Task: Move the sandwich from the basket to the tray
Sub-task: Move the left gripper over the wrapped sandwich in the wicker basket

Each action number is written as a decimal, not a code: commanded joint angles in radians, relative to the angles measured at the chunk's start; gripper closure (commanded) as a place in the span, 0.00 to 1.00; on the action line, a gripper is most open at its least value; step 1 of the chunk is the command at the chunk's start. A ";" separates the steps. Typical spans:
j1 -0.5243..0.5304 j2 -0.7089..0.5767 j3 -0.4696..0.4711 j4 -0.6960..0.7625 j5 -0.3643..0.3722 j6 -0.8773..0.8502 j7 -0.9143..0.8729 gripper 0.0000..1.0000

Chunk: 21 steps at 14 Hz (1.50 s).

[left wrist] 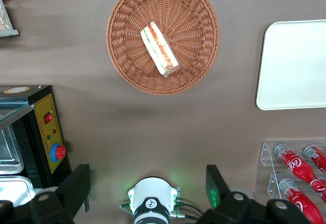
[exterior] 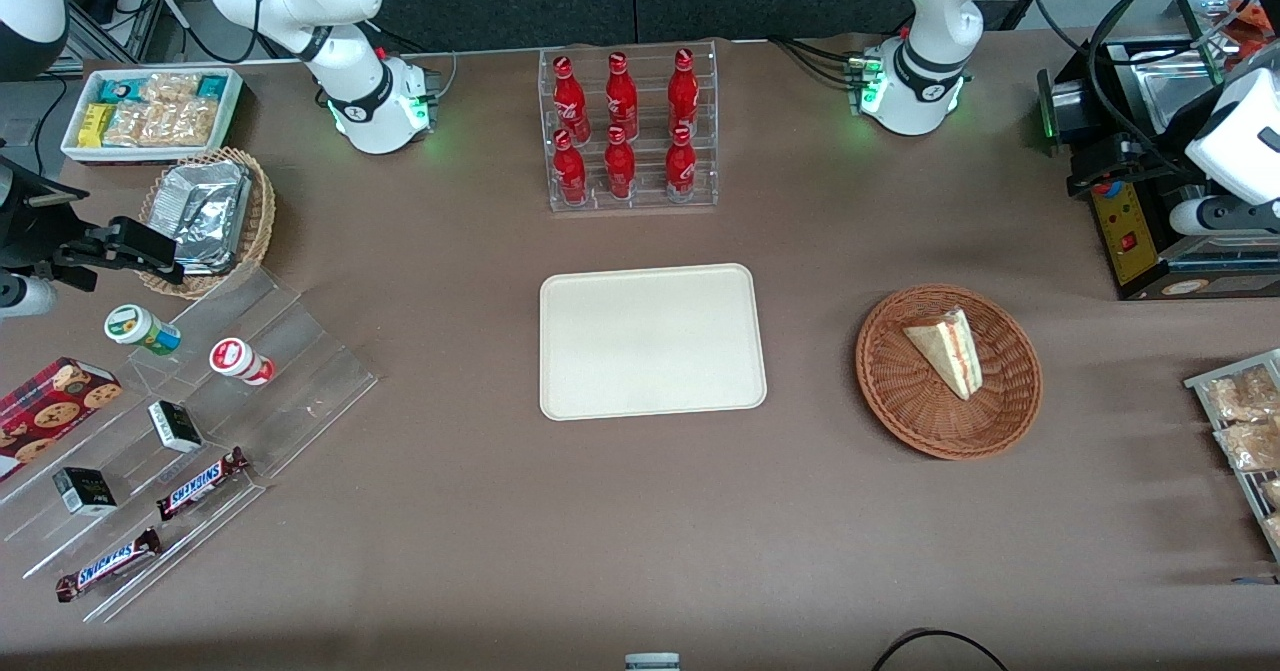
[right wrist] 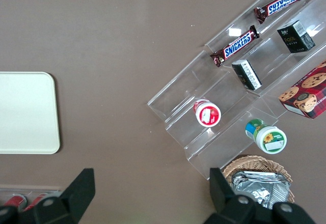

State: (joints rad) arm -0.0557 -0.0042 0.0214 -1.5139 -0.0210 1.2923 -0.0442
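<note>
Sandwich (exterior: 945,351) lies flat in the basket (exterior: 890,391), filling edge turned toward the working arm's end, point aimed at ten o'clock in the front view. Nothing's touched it yet. Tray (exterior: 650,281) waits bare near the basket, a short carry away. Gripper (left wrist: 147,193) hangs high above the table, fingers (left wrist: 76,186) spread wide apart, holding nothing, likely lining up its descent.

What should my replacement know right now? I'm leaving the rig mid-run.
End effector: open, holding nothing, raised above the table near the working arm's base, away from the basket.
Sandwich: lying in the basket, untouched.
Tray: on the table beside the basket, toward the parked arm's end, nothing on it.
Done: nothing yet.
Left: reach the sandwich, grasp, lift, set it on the tray.
</note>
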 commanded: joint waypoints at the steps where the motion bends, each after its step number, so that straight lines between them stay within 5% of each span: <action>1: -0.007 -0.005 0.009 -0.003 0.019 -0.015 0.017 0.00; 9: -0.015 0.041 0.008 -0.179 0.091 0.206 -0.043 0.00; 14: -0.050 0.009 0.005 -0.444 0.162 0.514 -0.279 0.00; 21: -0.065 0.022 0.002 -0.712 0.148 0.936 -0.673 0.00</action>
State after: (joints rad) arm -0.1150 0.0389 0.0216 -2.1720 0.1186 2.1617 -0.6327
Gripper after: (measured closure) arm 0.000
